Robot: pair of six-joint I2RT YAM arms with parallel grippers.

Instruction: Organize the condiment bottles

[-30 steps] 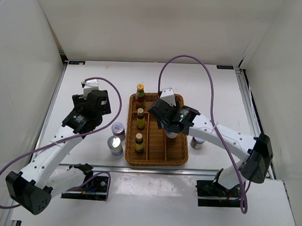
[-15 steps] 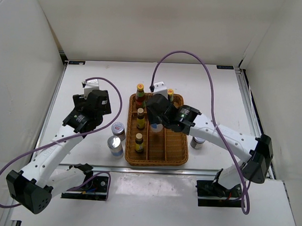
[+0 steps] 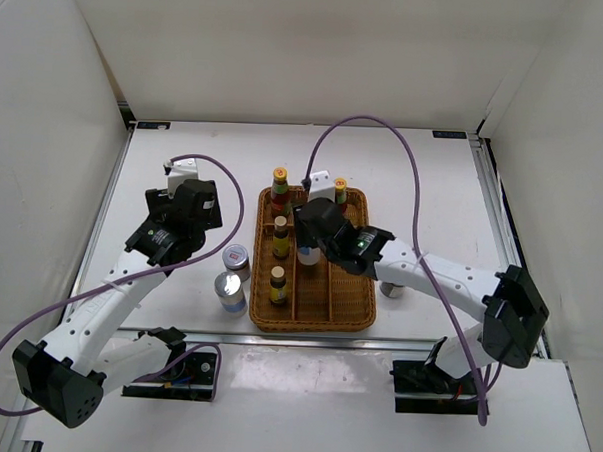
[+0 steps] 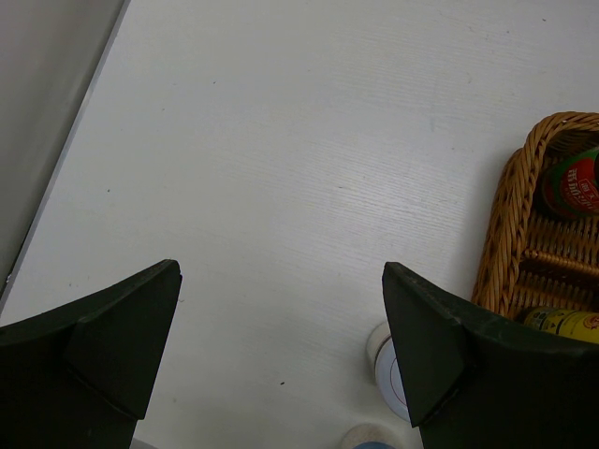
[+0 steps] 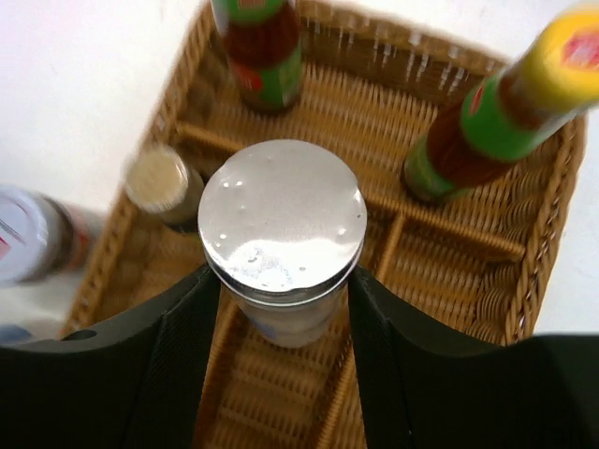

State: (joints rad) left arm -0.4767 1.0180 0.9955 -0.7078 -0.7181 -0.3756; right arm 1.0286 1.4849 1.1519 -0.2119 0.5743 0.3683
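Observation:
My right gripper (image 3: 310,248) (image 5: 281,281) is shut on a silver-lidded jar (image 5: 281,210) and holds it over the middle column of the wicker tray (image 3: 353,310). Two tall green-necked bottles (image 3: 279,185) (image 3: 340,191) stand at the tray's back; both also show in the right wrist view (image 5: 262,47) (image 5: 496,122). Two small brown cream-capped bottles (image 3: 281,235) (image 3: 277,284) stand in the left column. Two jars (image 3: 237,258) (image 3: 231,291) stand on the table left of the tray. Another jar (image 3: 394,287) stands to its right, partly hidden by the arm. My left gripper (image 3: 182,221) (image 4: 281,327) is open and empty above bare table.
The tray (image 5: 449,271) has woven dividers between its columns. In the left wrist view the tray's rim (image 4: 496,234) is at the right, with a jar (image 4: 388,369) just beside my right fingertip. White walls enclose the table on three sides.
My right gripper has carried the jar leftward from the tray's right column to over its middle column. The left arm has not moved.

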